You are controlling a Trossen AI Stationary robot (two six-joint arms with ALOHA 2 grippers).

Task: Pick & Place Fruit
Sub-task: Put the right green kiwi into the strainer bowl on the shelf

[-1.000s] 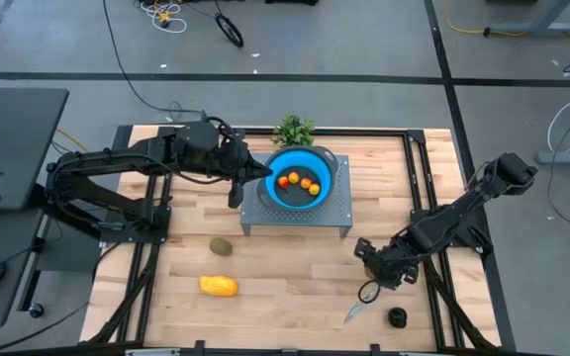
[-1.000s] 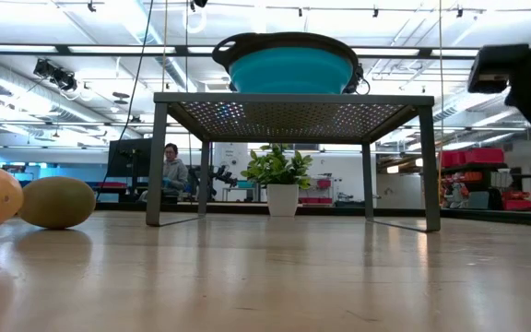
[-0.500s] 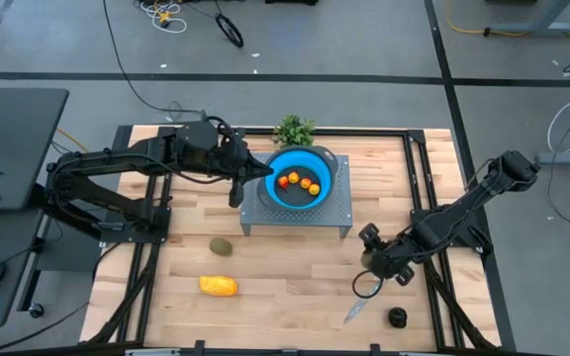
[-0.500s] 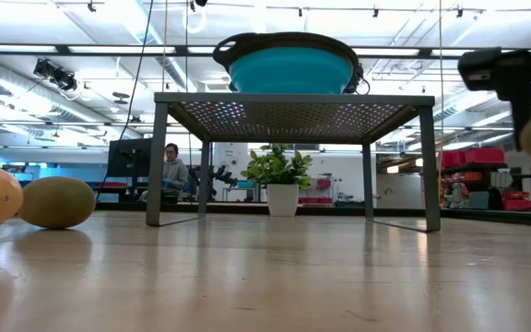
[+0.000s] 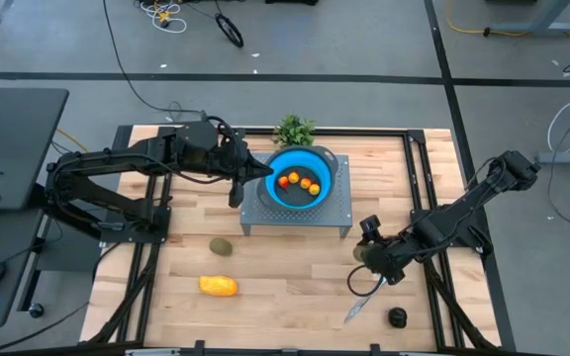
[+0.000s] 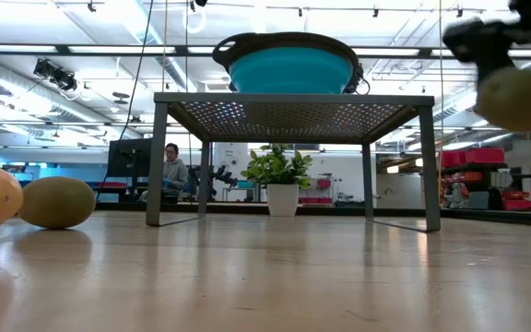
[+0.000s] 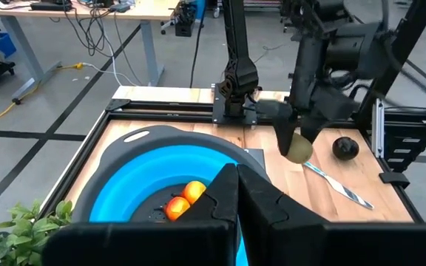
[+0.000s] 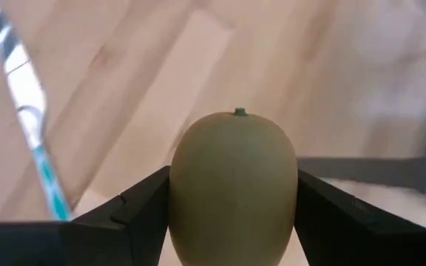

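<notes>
My right gripper (image 5: 364,259) is shut on an olive-brown oval fruit (image 8: 233,185), held above the table's near right part; the low view shows the fruit (image 6: 519,97) hanging in the air. My left gripper (image 7: 235,199) stays shut at the left rim of the blue bowl (image 5: 300,178), which stands on a grey perforated stand (image 5: 300,210) and holds tiny orange fruits (image 5: 300,182). A second olive oval (image 5: 222,246) and a yellow-orange oblong (image 5: 219,286) lie on the table's left part. A near-black round fruit (image 5: 396,316) lies near the front right. My right gripper pinches the olive oval by its two long sides (image 8: 180,199) between its two fingers (image 8: 135,218), which lie along the fruit. The fingers slant steeply down. The fruit's small stem tip (image 8: 239,112) points away from the wrist, and the fruit is lifted clear of the table.
A silver knife with a light-blue handle (image 5: 359,305) lies on the table just below the held fruit. A green plant sprig (image 5: 293,130) stands behind the bowl. Black rails (image 5: 419,188) frame the wooden table.
My right gripper has risen from the table with the olive oval, which now hangs clear, and its wrist has rolled. It has drifted a little toward the stand.
</notes>
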